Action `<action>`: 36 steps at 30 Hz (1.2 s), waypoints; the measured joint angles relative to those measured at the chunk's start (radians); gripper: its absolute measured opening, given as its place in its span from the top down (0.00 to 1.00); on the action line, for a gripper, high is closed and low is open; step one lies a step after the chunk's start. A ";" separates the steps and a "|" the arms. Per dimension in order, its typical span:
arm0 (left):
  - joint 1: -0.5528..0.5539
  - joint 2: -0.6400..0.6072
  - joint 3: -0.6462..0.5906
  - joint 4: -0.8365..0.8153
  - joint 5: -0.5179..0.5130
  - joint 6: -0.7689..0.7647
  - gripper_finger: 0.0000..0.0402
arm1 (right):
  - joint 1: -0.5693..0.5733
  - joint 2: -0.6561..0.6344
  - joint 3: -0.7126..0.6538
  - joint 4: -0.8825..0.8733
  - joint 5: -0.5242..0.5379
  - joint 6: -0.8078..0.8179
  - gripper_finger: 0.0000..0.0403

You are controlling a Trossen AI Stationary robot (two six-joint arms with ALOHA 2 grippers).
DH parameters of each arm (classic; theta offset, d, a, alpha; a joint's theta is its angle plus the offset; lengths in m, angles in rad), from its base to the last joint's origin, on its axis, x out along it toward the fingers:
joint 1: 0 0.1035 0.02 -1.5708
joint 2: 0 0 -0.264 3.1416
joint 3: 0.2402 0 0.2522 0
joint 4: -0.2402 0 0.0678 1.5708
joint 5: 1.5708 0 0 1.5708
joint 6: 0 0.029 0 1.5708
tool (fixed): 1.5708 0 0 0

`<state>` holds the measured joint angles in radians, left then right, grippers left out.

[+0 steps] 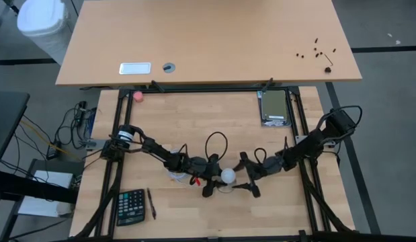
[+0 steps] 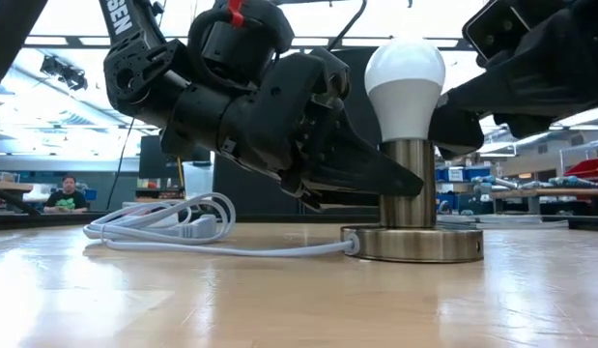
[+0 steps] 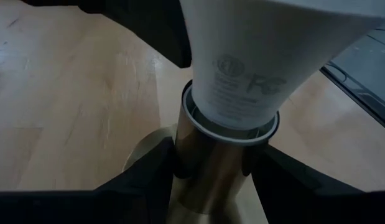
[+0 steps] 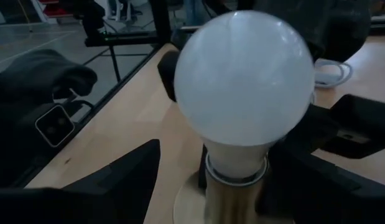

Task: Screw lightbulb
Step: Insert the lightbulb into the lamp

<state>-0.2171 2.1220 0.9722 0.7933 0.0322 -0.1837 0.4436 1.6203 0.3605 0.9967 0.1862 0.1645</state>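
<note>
The white lightbulb (image 1: 228, 176) stands upright in the socket at the top of a short metal post (image 2: 407, 184). The post rises from a round metal base (image 2: 414, 244) that lies flat on the wooden table. My left gripper (image 1: 211, 176) comes from the table's left and is shut on the post below the bulb (image 3: 254, 62). My right gripper (image 4: 232, 180) comes from the table's right and is open. Its fingers stand on either side of the bulb's neck, below the globe (image 4: 242, 81), and I see no touch. My left gripper pinches the metal post (image 3: 208, 165) between its two fingers, just under the socket's rim. One finger (image 3: 148, 180) is on each side of the post. The fingers come from the table's left, slanting slightly down. The post stays upright, its base on the table.
A white cord (image 2: 183, 227) runs from the base and lies coiled on the table's left. A calculator (image 1: 130, 206) and a pen (image 1: 152, 203) lie near the front left. A pink ball (image 1: 137, 96) and a grey box (image 1: 274, 107) sit at the far edge. A person (image 2: 67, 193) sits in the room beyond.
</note>
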 joint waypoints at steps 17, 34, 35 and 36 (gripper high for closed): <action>0.002 0.000 0.000 -0.002 -0.025 -0.007 0.51 | 0.142 -0.109 0.001 -0.127 0.031 0.135 0.23; 0.002 0.000 0.000 -0.001 -0.023 -0.005 0.51 | 0.042 -0.095 0.001 -0.158 0.189 0.063 0.23; 0.002 0.000 0.000 -0.001 -0.022 -0.005 0.51 | 0.035 -0.080 0.001 -0.120 0.165 0.048 0.23; 0.002 0.000 0.000 -0.001 -0.022 -0.005 0.51 | 0.029 -0.068 0.001 -0.093 0.147 0.036 0.23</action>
<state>-0.2153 2.1220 0.9722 0.7921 0.0105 -0.1883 0.4730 1.5521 0.3614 0.9033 0.3327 0.2003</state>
